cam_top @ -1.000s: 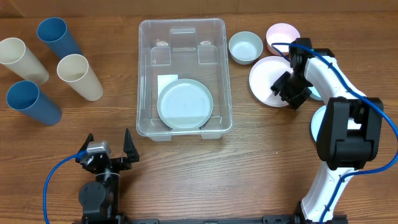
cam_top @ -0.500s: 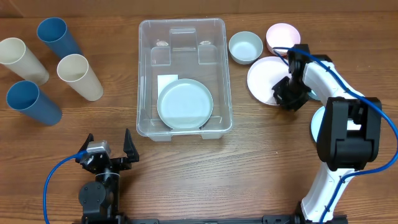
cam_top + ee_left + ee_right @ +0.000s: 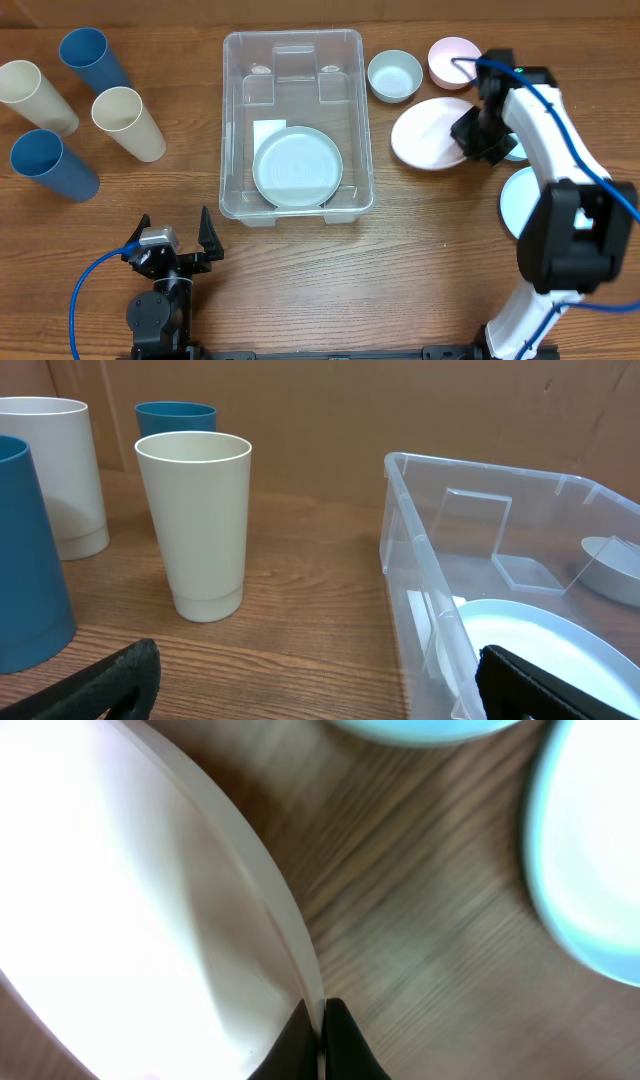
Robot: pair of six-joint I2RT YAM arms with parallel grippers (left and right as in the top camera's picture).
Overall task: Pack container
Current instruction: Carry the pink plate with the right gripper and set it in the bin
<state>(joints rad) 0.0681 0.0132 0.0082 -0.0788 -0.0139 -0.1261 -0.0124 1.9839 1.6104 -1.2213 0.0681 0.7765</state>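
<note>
Overhead, the container [image 3: 232,130] sits mid-worktop, long sides running away from me, with one pale blue plate [image 3: 297,166] lying at its near end beside the white label [image 3: 268,132]. Its rim is clear all round. Bare worktop [image 3: 330,280] lies in front of it, and a narrow strip of wood separates its right wall from the pinkish plate [image 3: 428,133]. My right claw [image 3: 470,135] is shut tight on that plate's right edge, fingertips [image 3: 300,1040] pinching the rim. My left claw [image 3: 173,235] hangs near the front edge, spread wide, holding nothing. Just off the container's far right corner stands one pale bowl [image 3: 394,76], with one pink bowl [image 3: 453,60] beyond it. Right of my grip lie two pale blue dishes [image 3: 520,200], one mostly under my arm. Four cups stand well apart to the left: two blue cups [image 3: 85,52] and two cream cups [image 3: 120,112].
</note>
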